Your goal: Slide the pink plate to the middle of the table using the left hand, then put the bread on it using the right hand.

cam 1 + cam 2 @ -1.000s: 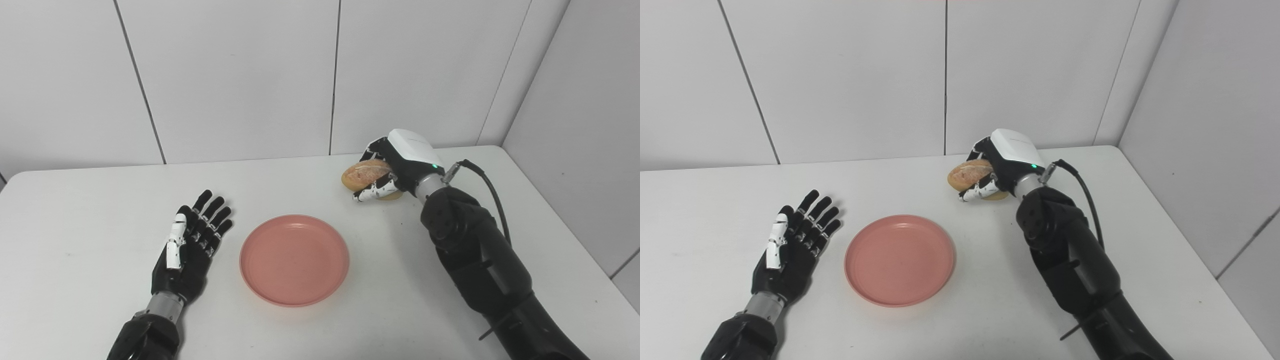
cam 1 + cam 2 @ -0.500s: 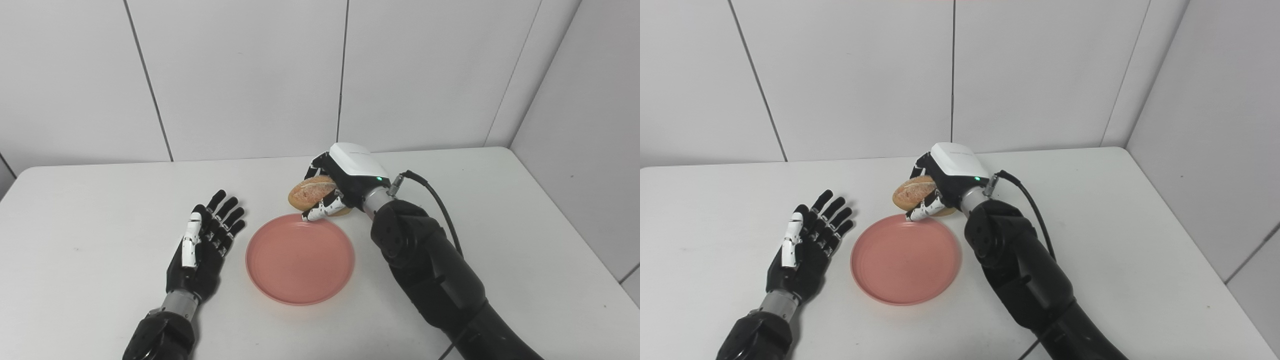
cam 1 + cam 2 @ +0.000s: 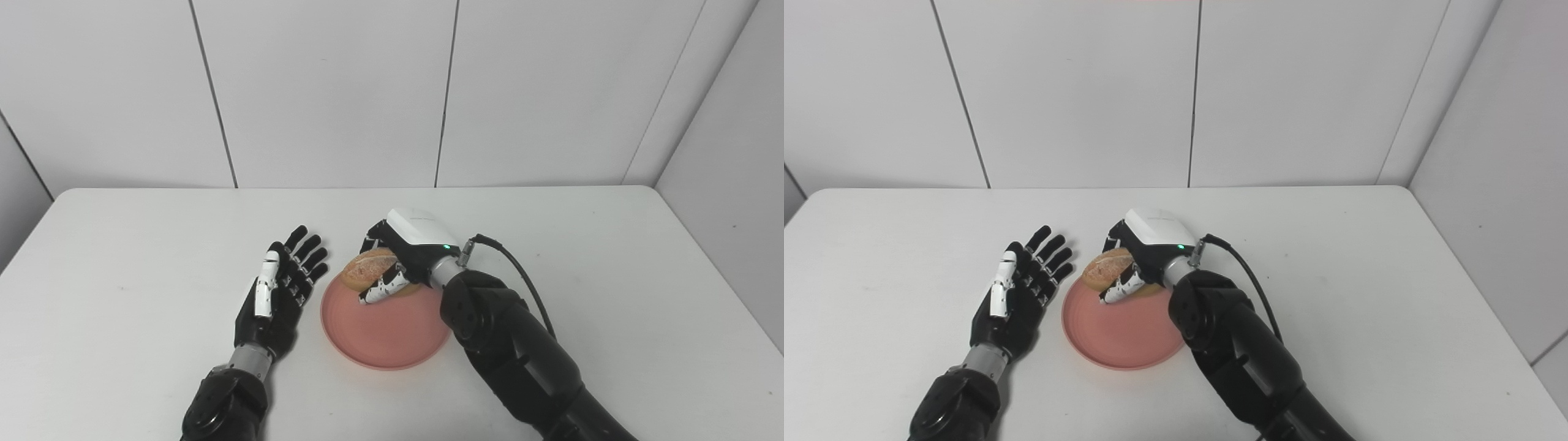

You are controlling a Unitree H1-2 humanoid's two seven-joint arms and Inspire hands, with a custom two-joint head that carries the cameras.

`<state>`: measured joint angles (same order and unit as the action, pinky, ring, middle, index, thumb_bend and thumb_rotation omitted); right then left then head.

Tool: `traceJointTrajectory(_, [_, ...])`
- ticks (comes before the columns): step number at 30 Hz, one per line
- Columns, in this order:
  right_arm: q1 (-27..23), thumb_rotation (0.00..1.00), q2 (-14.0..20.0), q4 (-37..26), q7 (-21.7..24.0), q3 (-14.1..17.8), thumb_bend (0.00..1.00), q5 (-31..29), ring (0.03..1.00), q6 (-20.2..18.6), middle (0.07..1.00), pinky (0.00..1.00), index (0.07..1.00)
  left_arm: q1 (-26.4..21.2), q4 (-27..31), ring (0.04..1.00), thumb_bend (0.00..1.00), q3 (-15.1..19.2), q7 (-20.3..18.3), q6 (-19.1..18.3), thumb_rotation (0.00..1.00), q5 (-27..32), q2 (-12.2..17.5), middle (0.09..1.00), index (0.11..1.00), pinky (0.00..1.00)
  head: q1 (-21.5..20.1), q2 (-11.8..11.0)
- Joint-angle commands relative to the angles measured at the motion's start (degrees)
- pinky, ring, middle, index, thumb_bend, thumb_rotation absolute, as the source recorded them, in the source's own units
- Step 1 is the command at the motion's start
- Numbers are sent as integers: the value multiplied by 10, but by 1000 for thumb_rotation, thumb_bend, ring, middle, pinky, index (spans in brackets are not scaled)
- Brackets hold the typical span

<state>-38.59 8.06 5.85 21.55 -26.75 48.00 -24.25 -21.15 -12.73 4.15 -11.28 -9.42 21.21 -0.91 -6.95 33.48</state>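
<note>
Left eye view: bread gripped in right hand, fingers wrapped around it, over far-left part of pink plate mid-bench. Left hand just left of plate, fingers spread, holding nothing.

Near part of the bread behind the right hand, plate's right rim under its arm.

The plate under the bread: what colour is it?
Pink, a plain salmon pink; the plate shows best in the left eye view.
</note>
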Motion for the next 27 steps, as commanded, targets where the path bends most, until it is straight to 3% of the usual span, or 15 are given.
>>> traceJointTrajectory(1, [-13,145,-1,-5,-19,-1,499,2,367,20,452,287,490,7,-1,907,375,-4,11,-23,1000,-7,-7,910,898,926,1,0])
traceJointTrajectory(9, [-1,146,7,12,-18,-15,498,4,436,23,526,344,493,7,9,900,381,-5,17,-32,1000,-9,-9,904,889,909,10,10])
traceJointTrajectory(27, [13,145,23,14,-22,-21,499,7,369,31,465,281,491,5,11,897,383,-7,21,-37,1000,-8,-11,902,887,910,14,15])
